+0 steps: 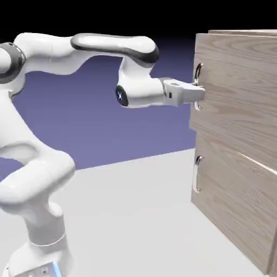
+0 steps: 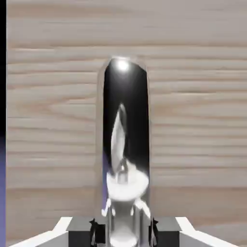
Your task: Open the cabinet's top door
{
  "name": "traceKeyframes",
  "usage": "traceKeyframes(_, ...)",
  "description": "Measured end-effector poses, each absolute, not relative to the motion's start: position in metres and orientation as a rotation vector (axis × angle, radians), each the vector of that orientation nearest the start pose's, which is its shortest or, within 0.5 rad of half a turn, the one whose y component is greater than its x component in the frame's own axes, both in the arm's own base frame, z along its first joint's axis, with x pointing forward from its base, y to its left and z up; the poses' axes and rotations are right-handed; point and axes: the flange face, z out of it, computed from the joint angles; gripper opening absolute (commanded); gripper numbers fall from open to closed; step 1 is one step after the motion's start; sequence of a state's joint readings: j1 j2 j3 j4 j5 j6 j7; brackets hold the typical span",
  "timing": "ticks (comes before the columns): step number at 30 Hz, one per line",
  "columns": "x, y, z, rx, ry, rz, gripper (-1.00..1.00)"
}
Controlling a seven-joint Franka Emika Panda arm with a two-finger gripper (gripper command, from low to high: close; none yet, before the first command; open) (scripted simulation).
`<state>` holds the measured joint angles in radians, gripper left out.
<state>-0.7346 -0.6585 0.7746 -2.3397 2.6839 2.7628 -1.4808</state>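
Two views on file; exterior described first.

A: Item one, exterior view. What sits at the jaws?

B: Gripper (image 1: 199, 92), level, reaching to the cabinet (image 1: 238, 162). The top door (image 1: 238, 81) lies directly ahead of the jaws. Its long silver handle (image 1: 198, 70) runs vertically across the jaw line, one end above the jaws and the other just below.

A: Jaw state from this side?

B: The fingertips sit at the handle, on its lower half. Whether they press it cannot be told from this view.

A: Anything else catalogued?

B: Lower door (image 1: 232, 205), well below the jaws, with a shorter handle (image 1: 197, 174) near the same edge. White table (image 1: 135, 216) underneath the arm.

A: Item two, hand view.

B: Gripper (image 2: 123, 231) at the bottom edge. The handle (image 2: 124, 135) fills the middle as a broad, dark, mirror-like bar and runs straight up the frame from between the jaws.

A: Jaw state here?

B: Narrow. One dark finger (image 2: 95, 231) sits on each side of the bar, tight against it with no gap showing: closed on the handle.

A: And the door?

B: Top door (image 2: 193, 120) is the wood-grain panel behind the bar, spreading to either side of the jaws and beyond them. Its edge shows at the far side of the frame, with a strip of violet backdrop (image 2: 2, 193) past it.
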Motion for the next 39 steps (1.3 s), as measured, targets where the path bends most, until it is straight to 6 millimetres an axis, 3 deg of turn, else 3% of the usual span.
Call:
traceKeyframes(10,0.364,0.001,0.545,-1.773,0.41,-1.547,-1.0)
traceKeyframes(21,0.301,-0.066,0.544,-1.747,0.209,-1.382,-1.0)
traceKeyframes(31,0.256,-0.14,0.544,-1.714,0.017,-1.223,-1.0)
traceKeyframes(39,0.231,-0.214,0.544,-1.673,-0.147,-1.079,-1.0)
